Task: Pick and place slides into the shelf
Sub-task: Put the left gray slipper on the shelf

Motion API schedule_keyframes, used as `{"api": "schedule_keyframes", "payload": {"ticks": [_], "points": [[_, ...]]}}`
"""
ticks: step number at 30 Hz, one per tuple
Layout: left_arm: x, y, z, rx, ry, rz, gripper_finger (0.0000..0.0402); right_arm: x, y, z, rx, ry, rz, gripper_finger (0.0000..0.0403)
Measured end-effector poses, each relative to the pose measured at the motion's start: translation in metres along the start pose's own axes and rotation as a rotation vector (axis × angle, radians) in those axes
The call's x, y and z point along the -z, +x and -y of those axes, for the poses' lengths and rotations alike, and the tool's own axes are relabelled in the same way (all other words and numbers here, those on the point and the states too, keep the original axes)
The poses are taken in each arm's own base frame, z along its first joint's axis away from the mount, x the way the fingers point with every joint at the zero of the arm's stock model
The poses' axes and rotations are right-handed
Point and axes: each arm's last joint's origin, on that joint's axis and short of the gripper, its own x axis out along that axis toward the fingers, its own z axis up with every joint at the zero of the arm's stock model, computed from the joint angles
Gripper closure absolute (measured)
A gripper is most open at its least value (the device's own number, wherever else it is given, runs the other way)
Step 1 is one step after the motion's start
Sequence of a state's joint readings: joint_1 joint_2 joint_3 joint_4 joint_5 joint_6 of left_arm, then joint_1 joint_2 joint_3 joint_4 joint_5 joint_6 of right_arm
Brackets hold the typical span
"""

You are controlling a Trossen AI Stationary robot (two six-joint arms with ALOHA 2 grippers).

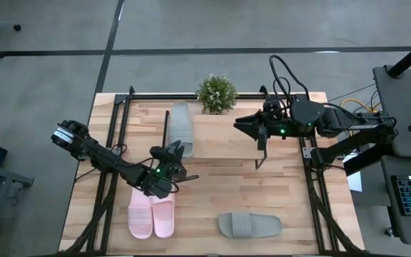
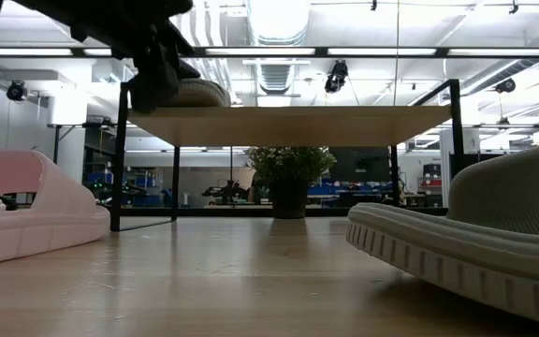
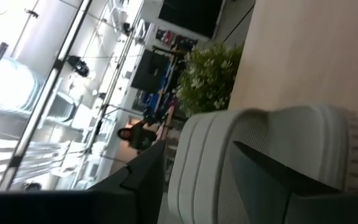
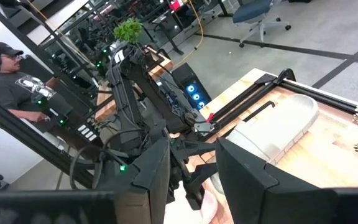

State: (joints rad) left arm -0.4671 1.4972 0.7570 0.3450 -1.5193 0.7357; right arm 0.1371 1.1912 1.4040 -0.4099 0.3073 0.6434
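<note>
Grey slide (image 1: 248,225) near on worktop (image 1: 212,187); pink pair (image 1: 151,216) left. Left pincer (image 1: 176,151) parted at grey slide (image 1: 181,122) on shelf (image 1: 220,135). Right pincer (image 1: 242,124) parted, empty, above shelf.

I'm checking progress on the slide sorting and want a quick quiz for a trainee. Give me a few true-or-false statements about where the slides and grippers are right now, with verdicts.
1. One grey-green slide lies on the shelf. True.
2. The pink pair is on the shelf. False: both pink slides lie side by side on the table in front of the shelf.
3. The left gripper is at the near end of the slide on the shelf. True.
4. The second grey-green slide sits next to the plant. False: it lies on the table at the front, far from the plant.
5. The right gripper holds a slide. False: its fingers are open and empty, above the shelf.
</note>
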Motion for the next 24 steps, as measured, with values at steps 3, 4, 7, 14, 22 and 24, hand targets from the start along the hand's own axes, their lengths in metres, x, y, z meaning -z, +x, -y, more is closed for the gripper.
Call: {"api": "schedule_keyframes", "payload": {"ticks": [3, 4, 7, 14, 22, 24], "points": [[-0.001, -0.001, -0.005, 0.001, -0.023, 0.004, 0.0237, 0.0, 0.0, 0.0, 0.0, 0.003, 0.001, 0.028], [-0.001, -0.002, -0.007, 0.002, -0.035, 0.007, 0.0237, 0.0, 0.0, 0.0, 0.0, 0.003, 0.001, 0.028], [-0.004, -0.005, -0.019, 0.005, -0.084, 0.018, 0.0237, 0.0, 0.0, 0.0, 0.0, 0.003, 0.001, 0.028], [-0.022, -0.014, -0.08, 0.013, -0.399, 0.051, 0.0237, 0.0, 0.0, 0.0, 0.001, -0.037, 0.0, 0.028], [-0.016, -0.024, -0.153, 0.061, -0.917, 0.16, 0.0237, 0.002, 0.002, 0.001, 0.007, -0.183, -0.011, 0.028], [-0.012, -0.026, -0.166, 0.09, -1.025, 0.215, 0.0237, 0.004, 0.003, 0.002, 0.009, -0.216, -0.015, 0.028]]}}
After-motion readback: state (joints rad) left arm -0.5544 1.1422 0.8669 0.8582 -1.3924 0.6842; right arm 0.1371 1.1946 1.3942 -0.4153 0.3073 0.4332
